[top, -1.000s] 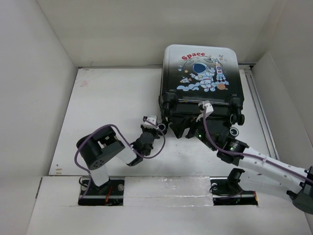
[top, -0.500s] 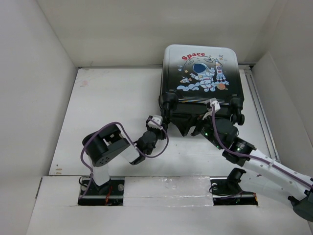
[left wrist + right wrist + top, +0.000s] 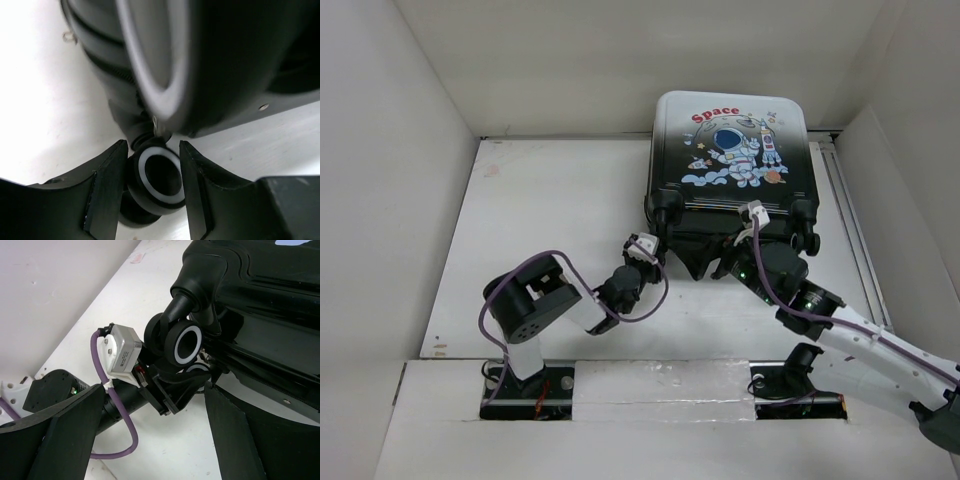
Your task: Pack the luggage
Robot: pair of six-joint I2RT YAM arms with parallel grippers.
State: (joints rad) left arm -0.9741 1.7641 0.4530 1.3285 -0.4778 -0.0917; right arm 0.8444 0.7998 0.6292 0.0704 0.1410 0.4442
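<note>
Top cam first: the small glossy black-to-white hard-shell suitcase (image 3: 730,150) with the cartoon astronaut print is sitting print side up at the far right-centre of the white table (image 3: 550,200), wheels pointing back at my bases. My left pincer (image 3: 648,260) is reaching in at its near-left corner. My right pincer (image 3: 712,265) is parking just beside it, under the near edge. It's all black on black down there, so from this view I'm not calling whether either one is touching.

Left wrist cam: my fingers are sitting loosely on either side of a black caster wheel (image 3: 159,176) with a white ring, so I'm reading that as not clamped on the wheel.

Right wrist cam: my fingers are spread wide and holding nothing, and they're framing the left pincer and that wheel corner.

What's bugging me: that wheel is round, glossy and probably on a swivel. Any pull could be twisting it out of the pads, or just dragging the whole case along. Also both pincers are crowding one corner, so the right one closing here could be nipping the left's purple cable (image 3: 98,365).
</note>
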